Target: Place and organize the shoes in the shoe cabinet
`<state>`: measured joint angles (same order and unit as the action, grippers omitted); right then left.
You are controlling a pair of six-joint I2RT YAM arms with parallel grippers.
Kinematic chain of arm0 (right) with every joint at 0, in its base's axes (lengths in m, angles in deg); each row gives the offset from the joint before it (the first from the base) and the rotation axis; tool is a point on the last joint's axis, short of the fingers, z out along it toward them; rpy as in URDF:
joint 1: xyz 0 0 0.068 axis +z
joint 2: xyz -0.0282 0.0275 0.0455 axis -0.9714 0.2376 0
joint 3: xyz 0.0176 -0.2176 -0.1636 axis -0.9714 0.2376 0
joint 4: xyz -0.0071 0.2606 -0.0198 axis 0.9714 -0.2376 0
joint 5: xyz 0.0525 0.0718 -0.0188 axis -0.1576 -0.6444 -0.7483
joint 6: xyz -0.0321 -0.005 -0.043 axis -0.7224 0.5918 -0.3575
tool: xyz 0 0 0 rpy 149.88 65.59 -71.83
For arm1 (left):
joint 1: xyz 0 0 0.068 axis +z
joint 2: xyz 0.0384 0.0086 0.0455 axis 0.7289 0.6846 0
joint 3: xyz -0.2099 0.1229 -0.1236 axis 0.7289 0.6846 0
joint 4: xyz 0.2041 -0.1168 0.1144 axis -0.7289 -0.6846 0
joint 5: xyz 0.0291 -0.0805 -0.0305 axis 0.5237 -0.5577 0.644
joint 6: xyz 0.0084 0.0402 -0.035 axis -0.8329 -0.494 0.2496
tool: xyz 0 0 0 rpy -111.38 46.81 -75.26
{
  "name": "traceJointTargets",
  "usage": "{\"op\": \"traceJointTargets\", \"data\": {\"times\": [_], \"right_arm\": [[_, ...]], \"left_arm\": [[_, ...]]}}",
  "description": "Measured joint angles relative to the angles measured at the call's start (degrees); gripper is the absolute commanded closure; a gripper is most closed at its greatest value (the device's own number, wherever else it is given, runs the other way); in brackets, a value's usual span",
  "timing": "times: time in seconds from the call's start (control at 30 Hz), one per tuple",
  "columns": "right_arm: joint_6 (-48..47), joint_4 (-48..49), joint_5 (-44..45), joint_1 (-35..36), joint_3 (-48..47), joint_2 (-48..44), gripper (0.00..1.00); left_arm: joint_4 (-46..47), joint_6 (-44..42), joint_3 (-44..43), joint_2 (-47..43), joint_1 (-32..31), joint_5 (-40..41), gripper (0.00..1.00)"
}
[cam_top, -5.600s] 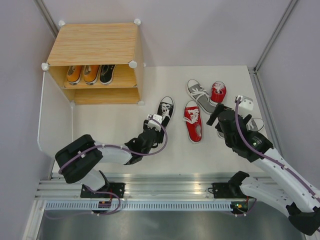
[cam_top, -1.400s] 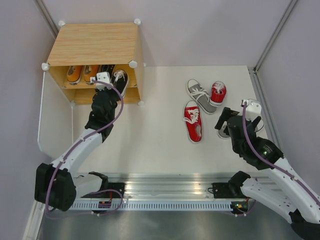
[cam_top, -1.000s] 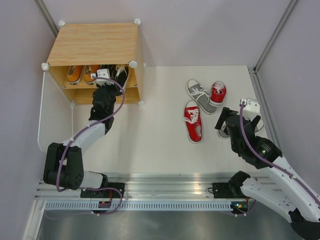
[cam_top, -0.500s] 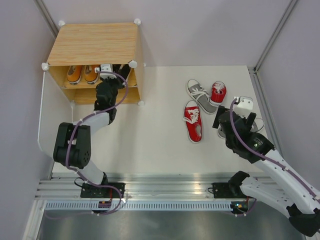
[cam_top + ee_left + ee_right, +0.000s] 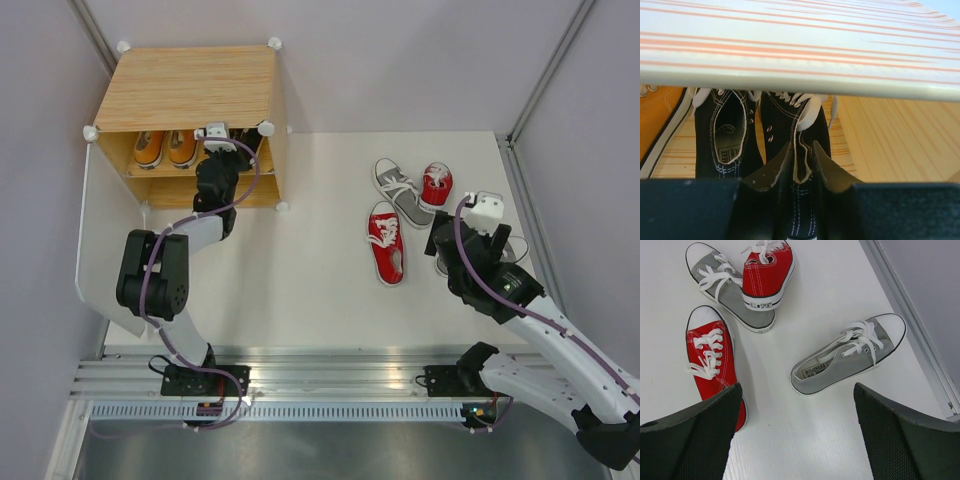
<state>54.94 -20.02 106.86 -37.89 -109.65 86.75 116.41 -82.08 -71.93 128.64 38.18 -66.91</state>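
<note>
The shoe cabinet [image 5: 185, 88] stands at the back left with its door open. Two orange shoes [image 5: 165, 148] sit on its shelf. My left gripper [image 5: 222, 140] reaches into the cabinet. In the left wrist view it [image 5: 801, 150] is shut on the heel of a black shoe [image 5: 800, 120] resting on the shelf [image 5: 890, 140] beside the other black shoe [image 5: 725, 130]. My right gripper [image 5: 796, 387] hangs open above a grey shoe [image 5: 847, 362]. Two red shoes [image 5: 715, 355] [image 5: 767, 272] and a second grey shoe [image 5: 727, 292] lie to its left.
The cabinet's white door [image 5: 100, 250] lies swung open to the left of the left arm. A metal frame post [image 5: 545, 75] and the table's right edge [image 5: 910, 335] run close to the grey shoe.
The left arm has pushed the black shoe deeper onto the shelf beside its mate. The right gripper has shifted slightly over the grey shoe.
</note>
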Motion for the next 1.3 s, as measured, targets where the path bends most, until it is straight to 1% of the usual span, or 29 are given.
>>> {"op": "traceJointTargets", "data": {"times": [0.03,0.1,0.27,0.37,0.4,0.5,0.57,0.6,0.77,0.8,0.9,1.1,1.23,1.27,1.3], "right_arm": [[0.0,0.0,0.1,0.0,0.0,0.0,0.04],[0.0,0.0,0.2,0.0,0.0,0.0,0.04],[0.0,0.0,0.3,0.0,0.0,0.0,0.04],[0.0,0.0,0.3,0.0,0.0,0.0,0.04],[0.0,0.0,0.3,0.0,0.0,0.0,0.04],[0.0,0.0,0.3,-0.2,0.0,0.0,0.04],[0.0,0.0,0.3,-0.2,0.0,0.0,0.04],[0.0,0.0,0.3,-0.2,0.0,0.0,0.04],[0.0,0.0,0.3,-0.3,0.0,-0.2,0.04],[0.0,0.0,0.3,-0.3,0.0,-0.4,0.04],[0.0,0.0,0.3,-0.3,0.0,-0.8,0.04],[0.0,0.2,0.3,-0.3,0.0,-1.0,0.04],[0.0,0.3,0.3,-0.3,0.0,-1.2,0.04],[0.0,0.4,0.3,-0.3,0.0,-1.4,0.04],[0.0,0.4,0.3,-0.3,0.0,-1.6,0.04]], "left_arm": [[0.0,0.0,0.0,0.0,0.0,-0.1,0.69],[0.1,0.1,0.0,0.0,0.2,-0.2,0.68],[0.0,0.4,0.0,0.1,0.3,-0.9,0.69],[-0.2,1.3,0.0,0.1,0.3,-1.4,0.81],[-0.3,1.7,0.0,0.1,0.3,-1.6,0.88],[-0.6,2.6,0.0,0.1,0.2,-1.7,0.9],[-0.9,2.8,-0.2,0.1,0.0,-1.7,0.87],[-1.0,2.8,-0.4,0.1,-0.1,-1.6,0.8],[-2.0,3.1,-0.5,0.0,-0.7,-0.9,0.65],[-2.4,3.0,-0.5,0.0,-0.8,-0.7,0.53],[-4.4,3.1,-0.3,-0.5,-0.9,-0.5,0.42],[-6.7,2.9,1.6,-3.1,-0.9,0.0,0.41],[-7.8,2.3,3.4,-5.3,-0.9,0.3,0.44],[-7.9,2.1,3.7,-5.7,-0.9,0.3,0.48],[-7.9,1.9,4.1,-6.1,-0.9,0.4,0.49]]}}
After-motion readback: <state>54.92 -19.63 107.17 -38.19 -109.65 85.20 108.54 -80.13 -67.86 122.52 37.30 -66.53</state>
